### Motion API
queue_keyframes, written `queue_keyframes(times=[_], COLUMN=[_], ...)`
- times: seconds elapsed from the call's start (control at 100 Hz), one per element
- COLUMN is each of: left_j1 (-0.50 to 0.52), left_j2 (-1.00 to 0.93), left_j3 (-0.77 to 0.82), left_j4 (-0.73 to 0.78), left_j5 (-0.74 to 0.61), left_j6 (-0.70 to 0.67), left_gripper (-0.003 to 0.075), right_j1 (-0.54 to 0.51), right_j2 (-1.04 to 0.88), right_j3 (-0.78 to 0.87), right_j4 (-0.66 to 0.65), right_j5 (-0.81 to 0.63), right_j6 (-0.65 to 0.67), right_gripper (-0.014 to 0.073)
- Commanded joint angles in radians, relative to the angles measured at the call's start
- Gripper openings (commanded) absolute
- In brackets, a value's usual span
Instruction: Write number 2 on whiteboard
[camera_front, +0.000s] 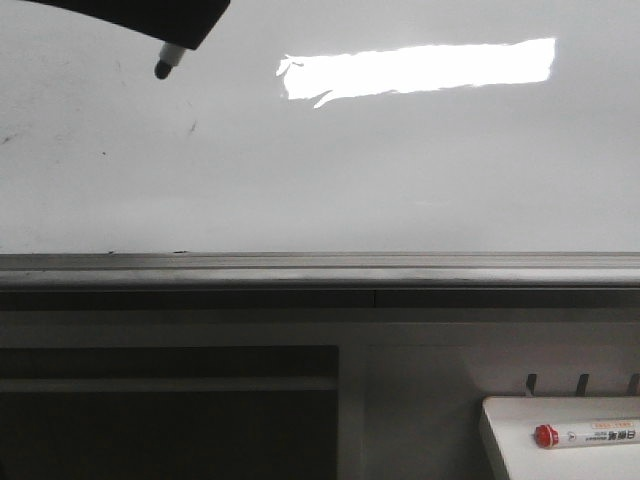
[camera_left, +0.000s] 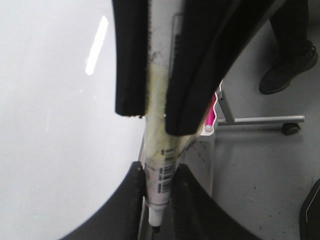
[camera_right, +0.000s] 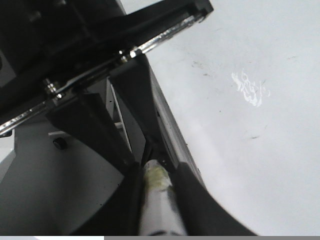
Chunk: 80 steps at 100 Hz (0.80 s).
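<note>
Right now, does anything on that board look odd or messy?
Only slightly: the whiteboard carries faint dark specks and a short smear near its left side, like leftover ink. No number is drawn yet; the marker hangs by its upper left.

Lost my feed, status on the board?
Left gripper shut on marker, tip at upper left of whiteboard. Right gripper shut on white cylinder. No 2 drawn yet. Nothing blocking.

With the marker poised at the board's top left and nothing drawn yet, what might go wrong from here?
The marker sits near the upper left corner of the whiteboard, so the 2 may run off the edge. The left gripper holds it tilted; the tip may skid or leave a faint line. Old dark specks nearby could muddle the digit.
</note>
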Motion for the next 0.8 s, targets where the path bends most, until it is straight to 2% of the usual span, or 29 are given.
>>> queue_keyframes(times=[0.0, 0.07, 0.09, 0.17, 0.25, 0.36, 0.44, 0.5, 0.63, 0.79], left_j1=[-0.006, -0.006, -0.006, -0.006, -0.004, 0.023, 0.058, 0.086, 0.143, 0.195], left_j2=[-0.039, -0.068, -0.08, -0.139, -0.214, -0.333, -0.417, -0.466, -0.57, -0.667], left_j3=[-0.04, -0.04, -0.04, -0.04, -0.04, -0.04, -0.029, -0.011, 0.034, 0.111], left_j4=[-0.073, -0.073, -0.073, -0.073, -0.071, -0.071, -0.071, -0.071, -0.071, -0.071], left_j5=[-0.115, -0.142, -0.152, -0.198, -0.223, -0.23, -0.228, -0.224, -0.199, -0.193], left_j6=[-0.065, -0.114, -0.133, -0.189, -0.207, -0.211, -0.218, -0.251, -0.291, -0.316], left_gripper=[0.0154, 0.0291, 0.0351, 0.0484, 0.0505, 0.045, 0.0364, 0.0274, -0.0025, -0.002], right_j1=[0.001, 0.001, 0.001, 0.001, -0.004, -0.046, -0.088, -0.126, -0.168, -0.191], right_j2=[-0.008, -0.008, -0.008, -0.001, 0.017, 0.074, 0.131, 0.181, 0.27, 0.345], right_j3=[-0.037, -0.044, -0.045, -0.06, -0.076, -0.113, -0.137, -0.157, -0.191, -0.218], right_j4=[0.026, 0.021, 0.019, 0.014, 0.014, 0.014, 0.014, 0.014, 0.014, 0.014], right_j5=[-0.115, -0.179, -0.203, -0.29, -0.337, -0.344, -0.344, -0.344, -0.346, -0.348], right_j6=[0.007, 0.005, 0.005, -0.01, -0.029, -0.029, -0.029, -0.029, -0.029, -0.066], right_gripper=[-0.0071, -0.0071, -0.0071, -0.0071, -0.0071, -0.0071, -0.0071, -0.0071, -0.0071, -0.0071])
